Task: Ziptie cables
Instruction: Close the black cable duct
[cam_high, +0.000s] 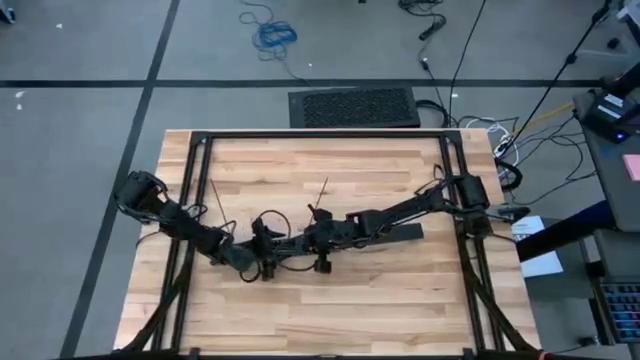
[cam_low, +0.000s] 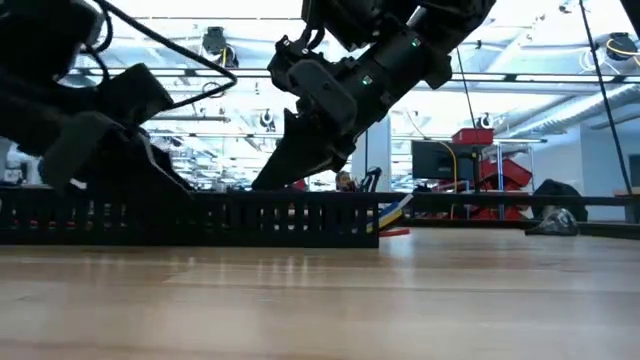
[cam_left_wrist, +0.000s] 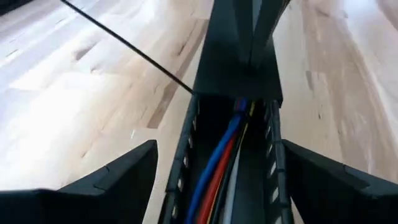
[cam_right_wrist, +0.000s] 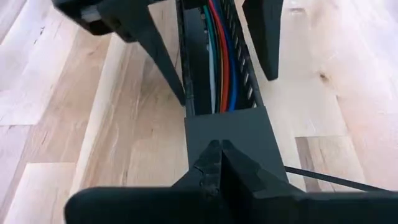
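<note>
Underneath everything lies a pale wooden bench (cam_high: 330, 310) of glued planks, framed by black rails, standing on a grey floor; a dark ribbed mat (cam_high: 354, 107) lies just beyond its far edge and a blue cable coil (cam_high: 274, 36) lies farther off on the floor. At table height the room behind is a bright hall with ceiling lights, a monitor and a red stand. Along the middle of the bench lies a long black slotted bar (cam_low: 200, 220) — a trough with comb-like walls — and the cables (cam_right_wrist: 219, 68), smooth blue, red, green and pale wires, run lengthwise inside it, poking out at one end. The left gripper (cam_left_wrist: 214, 180) straddles the bar, its fingers released, one on each side of the trough without touching the wires. The right gripper (cam_right_wrist: 219, 165) sits over the solid covered part of the bar, fingers clenched together; whether they pinch anything I cannot tell. A thin dark ziptie (cam_left_wrist: 124, 45) slants up stiffly from the bar's edge, and another straight ziptie (cam_high: 215, 198) lies apart on the wood.
</note>
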